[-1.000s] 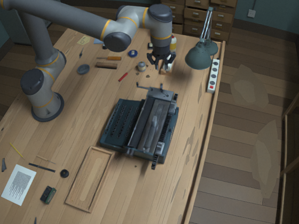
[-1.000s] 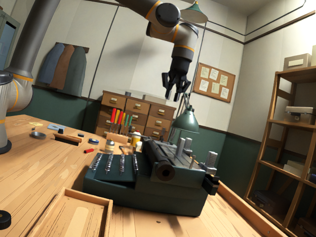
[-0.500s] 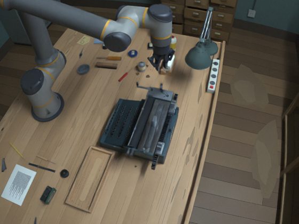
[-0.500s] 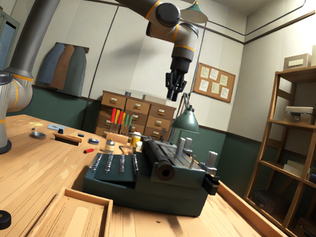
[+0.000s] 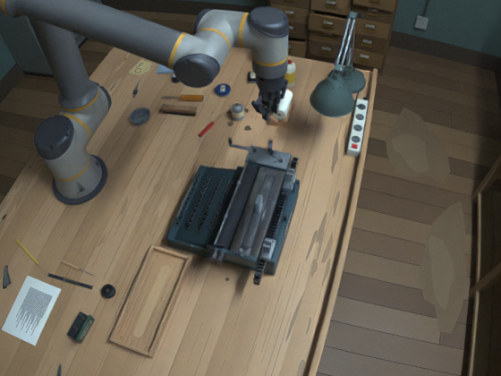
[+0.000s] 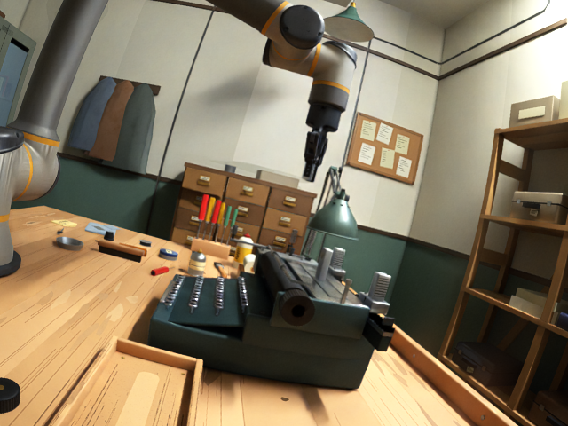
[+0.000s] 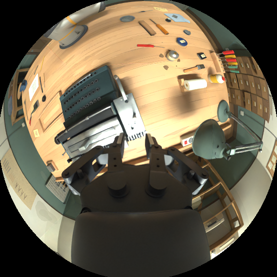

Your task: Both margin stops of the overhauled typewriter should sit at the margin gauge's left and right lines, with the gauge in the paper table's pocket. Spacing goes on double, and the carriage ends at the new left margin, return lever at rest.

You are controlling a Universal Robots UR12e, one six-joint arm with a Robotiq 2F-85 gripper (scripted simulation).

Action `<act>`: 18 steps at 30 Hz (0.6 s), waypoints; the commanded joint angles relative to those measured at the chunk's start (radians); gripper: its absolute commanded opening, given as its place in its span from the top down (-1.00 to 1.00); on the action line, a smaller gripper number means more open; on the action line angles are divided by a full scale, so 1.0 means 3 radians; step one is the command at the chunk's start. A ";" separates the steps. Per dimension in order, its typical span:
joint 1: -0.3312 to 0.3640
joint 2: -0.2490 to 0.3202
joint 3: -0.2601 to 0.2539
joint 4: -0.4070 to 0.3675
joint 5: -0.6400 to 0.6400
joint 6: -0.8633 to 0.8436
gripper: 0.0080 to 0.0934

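The teal typewriter (image 5: 237, 214) sits mid-table with its keys toward the arm's base and its grey carriage (image 5: 259, 203) and paper table on the far side. A pale upright tab (image 5: 258, 205) stands on the paper table, and two ribbed margin stops (image 6: 380, 285) (image 6: 338, 257) stand along the rear rail. The return lever (image 5: 237, 146) sticks out at the carriage's far end. My gripper (image 5: 269, 111) hangs high above the table beyond that end (image 6: 311, 172), well clear of the machine. Through the wrist camera the carriage end (image 7: 129, 116) lies far below the fingers (image 7: 134, 141). The gripper is partly open and holds nothing.
A green desk lamp (image 5: 333, 93) leans over the table's far right corner, beside a power strip (image 5: 358, 127). A paper roll (image 5: 284, 104), a glue bottle (image 5: 290, 72) and small tools lie behind the typewriter. A shallow wooden tray (image 5: 150, 299) lies in front of it.
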 commanded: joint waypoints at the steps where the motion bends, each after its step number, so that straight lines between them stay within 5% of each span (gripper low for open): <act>1: 0.0000 -0.0002 -0.0003 -0.0001 0.0000 -0.0058 0.25; 18: 0.0000 -0.0002 -0.0003 -0.0001 0.0000 -0.0925 0.25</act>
